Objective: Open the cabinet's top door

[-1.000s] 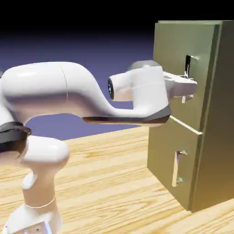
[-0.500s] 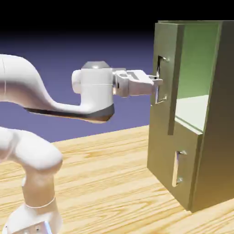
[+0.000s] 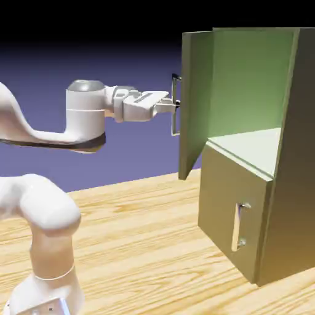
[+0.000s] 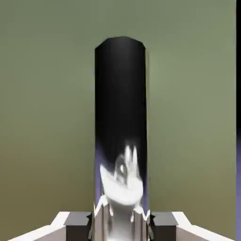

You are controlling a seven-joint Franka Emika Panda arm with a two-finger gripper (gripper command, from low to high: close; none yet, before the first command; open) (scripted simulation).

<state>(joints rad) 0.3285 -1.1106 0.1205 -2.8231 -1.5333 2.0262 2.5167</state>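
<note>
The olive-green cabinet (image 3: 286, 203) stands at the exterior view's right. Its top door (image 3: 197, 98) has swung wide open toward the arm, baring the pale green inside. My gripper (image 3: 173, 106) reaches in level from the left and is shut on the door's vertical silver handle (image 3: 176, 104). In the hand view the handle (image 4: 121, 117) rises as a dark shiny bar between my grey fingertips (image 4: 75, 221), which press on it from both sides. The door panel (image 4: 47, 94) fills the background there.
The shorter lower door (image 3: 221, 203) is closed, with its own silver handle (image 3: 239, 226). A pale shelf floor (image 3: 252, 147) shows inside the open upper compartment. The cabinet and the arm's base stand on the wooden table (image 3: 141, 246).
The top door went from closed to wide open. My gripper drew back toward the exterior view's left with the handle in its grip.
</note>
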